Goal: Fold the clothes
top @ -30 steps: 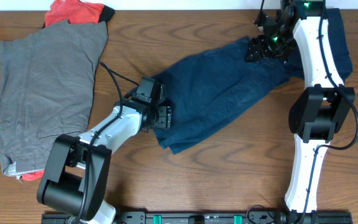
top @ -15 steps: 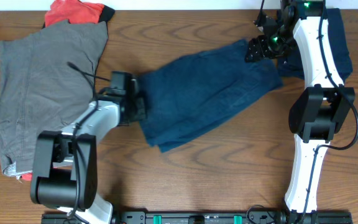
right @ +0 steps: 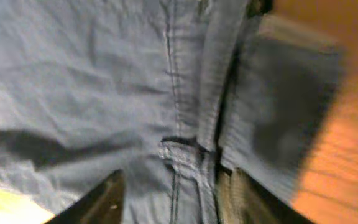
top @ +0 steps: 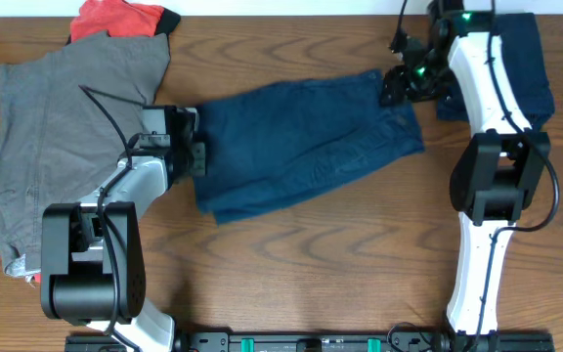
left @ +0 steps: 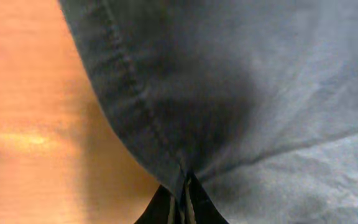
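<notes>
Two grippers flank the navy shorts (top: 306,142) at the middle of the table (top: 360,264). The left gripper (top: 196,156) has its jaws pinched on the left hem. The right gripper (top: 395,88) has its jaws apart astride the far-right waistband. Likely fault: the unclamped waistband slips and the cloth bunches.

Four garments, two arms, one worktop.

The single wooden worktop (top: 360,254) carries two dark navy pieces: one pair of navy shorts (top: 301,142) in the middle and one more navy garment (top: 538,59) at the far right. With them are one pair of grey shorts (top: 66,147) and one red-orange garment (top: 115,18). One scrap of red (top: 35,279) peeks from under the grey pair; whether it is a fifth item cannot be told. There are two arms, the left arm (top: 135,186) and the right arm (top: 482,73), with one gripper each: left gripper (top: 197,156), right gripper (top: 396,86).
</notes>
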Robot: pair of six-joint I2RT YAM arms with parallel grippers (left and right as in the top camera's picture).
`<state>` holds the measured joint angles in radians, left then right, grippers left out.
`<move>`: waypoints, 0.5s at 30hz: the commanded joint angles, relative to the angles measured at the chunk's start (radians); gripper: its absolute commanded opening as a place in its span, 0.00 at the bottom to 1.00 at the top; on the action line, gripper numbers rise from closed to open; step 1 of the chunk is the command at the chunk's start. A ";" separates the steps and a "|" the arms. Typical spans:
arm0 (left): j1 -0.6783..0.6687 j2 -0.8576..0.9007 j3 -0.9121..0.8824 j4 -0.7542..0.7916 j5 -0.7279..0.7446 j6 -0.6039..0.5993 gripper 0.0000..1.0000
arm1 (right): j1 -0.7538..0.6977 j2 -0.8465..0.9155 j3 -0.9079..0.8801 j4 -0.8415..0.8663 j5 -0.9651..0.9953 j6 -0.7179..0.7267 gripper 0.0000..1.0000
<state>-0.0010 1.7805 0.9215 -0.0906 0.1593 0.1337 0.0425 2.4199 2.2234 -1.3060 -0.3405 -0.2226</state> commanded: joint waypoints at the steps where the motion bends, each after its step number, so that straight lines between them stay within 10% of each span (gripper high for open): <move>1: 0.005 0.013 0.014 0.057 -0.069 0.121 0.06 | 0.027 -0.031 -0.057 0.028 0.000 0.028 0.48; 15: 0.006 0.013 0.014 0.118 -0.082 0.111 0.06 | 0.047 -0.074 -0.077 0.094 -0.041 0.072 0.47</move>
<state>-0.0010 1.7805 0.9218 0.0330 0.0975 0.2367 0.0856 2.4130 2.1494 -1.2186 -0.3531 -0.1768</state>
